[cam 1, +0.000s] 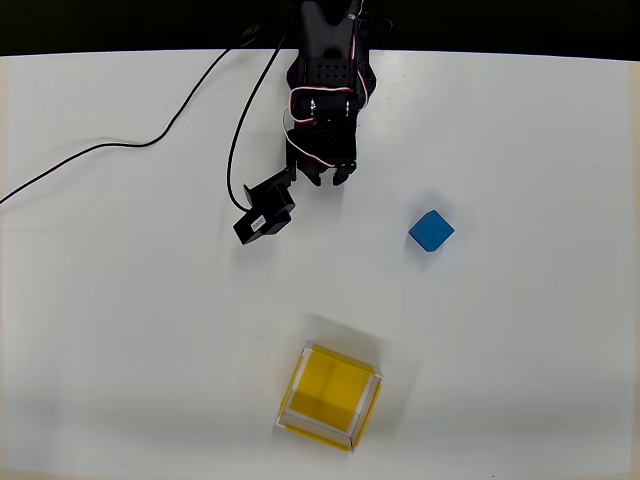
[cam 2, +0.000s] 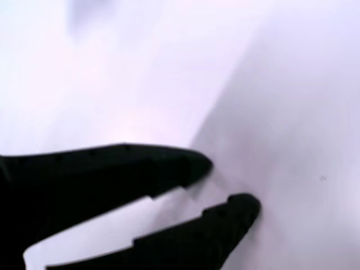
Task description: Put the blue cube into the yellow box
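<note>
Overhead view first, nearest edge: the yellow box (cam 1: 330,397) sits low on the white table (cam 1: 120,350), slightly turned, nothing inside it. Further up and to the right lies the blue cube (cam 1: 431,231), alone, well apart from box and arm. It looks light, rigid and matte, so I'd guess it won't slip; pinching two opposite flat faces seems the safest hold. Beyond it, near the far edge, hangs the gripper (cam 1: 327,176), with a small black cabled block (cam 1: 265,216) beside it. In the wrist view its fingers (cam 2: 140,169) stand a little apart, gripping nothing. Behind the table everything is dark.
</note>
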You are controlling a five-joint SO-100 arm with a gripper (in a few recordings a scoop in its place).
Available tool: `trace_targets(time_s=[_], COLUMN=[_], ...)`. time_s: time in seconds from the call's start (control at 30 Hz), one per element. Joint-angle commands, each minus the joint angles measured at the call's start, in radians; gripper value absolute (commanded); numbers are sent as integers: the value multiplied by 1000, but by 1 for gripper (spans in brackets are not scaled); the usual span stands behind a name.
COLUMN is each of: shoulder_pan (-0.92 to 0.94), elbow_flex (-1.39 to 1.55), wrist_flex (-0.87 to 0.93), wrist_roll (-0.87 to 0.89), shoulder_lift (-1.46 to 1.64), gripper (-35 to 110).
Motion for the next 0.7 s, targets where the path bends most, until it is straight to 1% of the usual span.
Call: trace_targets(time_s=[0.0,0.2,0.33,0.4,0.5,0.67], shoulder_pan=[-57,-120,-173,-207,-256,-304], elbow_flex=[-258,-578,-762,-861,-992,-1137], wrist_flex=[-26,-21,32,80,115,103], wrist_roll=[-15,52,18,2,11,3], shoulder_lift=[-138,-350,-463,-528,-624,-759], gripper=[21,35,39,45,47,48])
